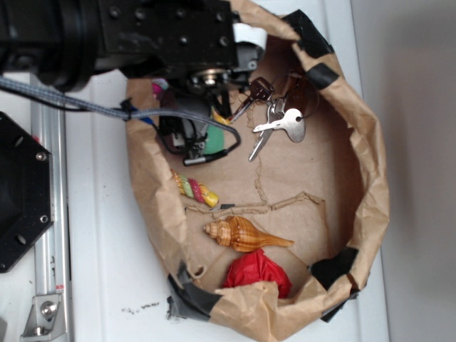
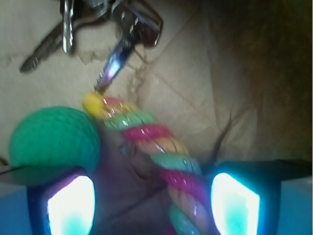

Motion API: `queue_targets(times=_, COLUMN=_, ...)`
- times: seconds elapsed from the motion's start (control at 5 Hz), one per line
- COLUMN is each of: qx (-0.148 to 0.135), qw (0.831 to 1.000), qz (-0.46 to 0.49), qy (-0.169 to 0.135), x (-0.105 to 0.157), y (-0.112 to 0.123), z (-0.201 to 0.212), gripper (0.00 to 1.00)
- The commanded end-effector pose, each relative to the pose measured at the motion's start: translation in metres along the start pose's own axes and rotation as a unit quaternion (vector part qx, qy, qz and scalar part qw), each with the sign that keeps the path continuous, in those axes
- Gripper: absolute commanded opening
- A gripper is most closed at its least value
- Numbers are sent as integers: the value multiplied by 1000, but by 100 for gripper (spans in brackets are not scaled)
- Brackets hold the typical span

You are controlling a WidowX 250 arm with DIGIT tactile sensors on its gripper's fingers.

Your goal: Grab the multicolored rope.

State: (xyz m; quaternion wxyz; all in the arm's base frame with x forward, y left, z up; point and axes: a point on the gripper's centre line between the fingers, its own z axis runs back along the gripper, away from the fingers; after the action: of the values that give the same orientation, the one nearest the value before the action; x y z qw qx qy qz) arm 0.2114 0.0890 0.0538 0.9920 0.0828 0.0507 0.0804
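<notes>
The multicolored rope [image 2: 161, 161] is a thick twist of pink, yellow and light green strands with a yellow tip. In the wrist view it runs up from the bottom edge between my fingers, closer to the right pad [image 2: 234, 203]. My gripper [image 2: 153, 196] is open, with a gap between the rope and each pad. A green ball [image 2: 54, 137] sits just above the left pad [image 2: 71, 205]. In the exterior view my gripper [image 1: 194, 146] hangs low over the rope [image 1: 196, 189], hiding its upper part. The ball shows only as a green patch [image 1: 214, 139].
Everything lies inside a low crumpled brown paper bag [image 1: 370, 178] with black tape on its rim. A bunch of keys [image 1: 274, 125] lies past the rope's tip and also shows in the wrist view [image 2: 98, 24]. A striped seashell [image 1: 246, 234] and a red crumpled object [image 1: 258, 273] lie nearer the front.
</notes>
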Motion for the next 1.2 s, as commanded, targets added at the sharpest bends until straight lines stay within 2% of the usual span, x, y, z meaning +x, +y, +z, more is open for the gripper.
queue_targets(times=0.0, qx=40, qw=997, qz=53, qy=-32, x=-4, y=17, z=1, gripper=100)
queue_targets(times=0.2, qx=87, qw=996, qz=34, qy=-11, x=-3, y=12, z=-23, gripper=100)
queue_targets(times=0.4, qx=92, qw=996, qz=9, qy=-8, x=-1, y=10, z=-30, gripper=100)
queue_targets(times=0.6, qx=83, qw=997, qz=4, qy=-7, x=-3, y=8, z=-32, gripper=0)
queue_targets(times=0.8, qx=70, qw=998, qz=-4, qy=-6, x=-4, y=7, z=-32, gripper=0)
queue_targets(times=1.0, qx=71, qw=997, qz=-17, qy=-10, x=-4, y=6, z=-31, gripper=0)
